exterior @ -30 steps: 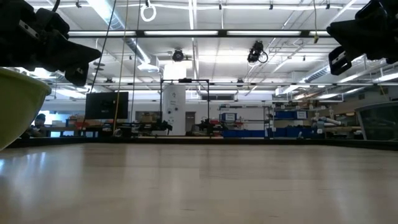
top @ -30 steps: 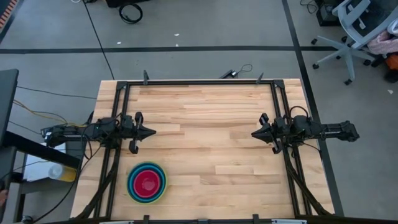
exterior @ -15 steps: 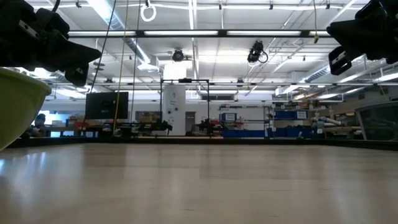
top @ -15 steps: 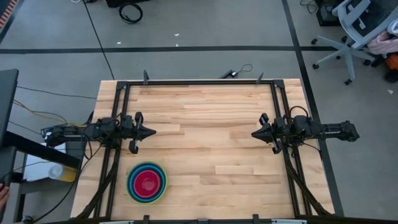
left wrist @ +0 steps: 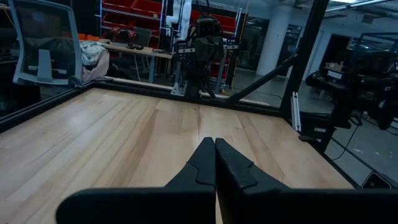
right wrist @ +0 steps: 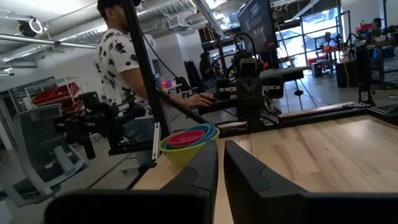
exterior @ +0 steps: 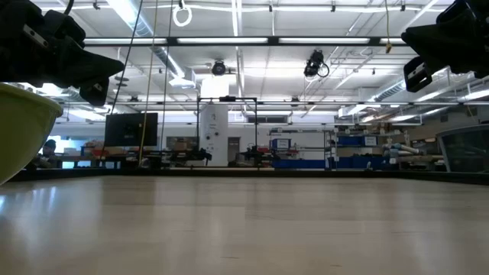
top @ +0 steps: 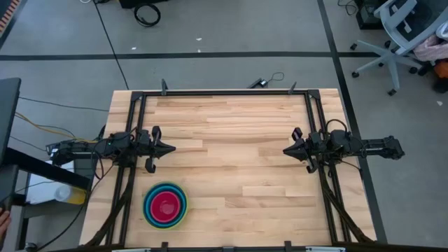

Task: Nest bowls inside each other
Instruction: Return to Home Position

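The bowls [top: 166, 205] stand nested in one stack on the table near its front left corner. The magenta-pink one is innermost, with blue and green rims around it and the yellow-green one outermost [right wrist: 186, 144]. That outer bowl's wall shows at the left edge of the low view [exterior: 23, 130]. My left gripper [top: 172, 148] hangs shut above the table's left side, behind the stack and pointing level toward the right. My right gripper [top: 285, 150] hangs shut over the right side, pointing level toward the left. Neither touches anything.
A black frame [top: 224, 93] runs round the table's far and side edges. Bare wood [top: 238, 161] lies between the two grippers. Beyond the table's left edge a person [right wrist: 121, 62] in a patterned shirt stands at a desk. An office chair [left wrist: 43, 53] stands past the right edge.
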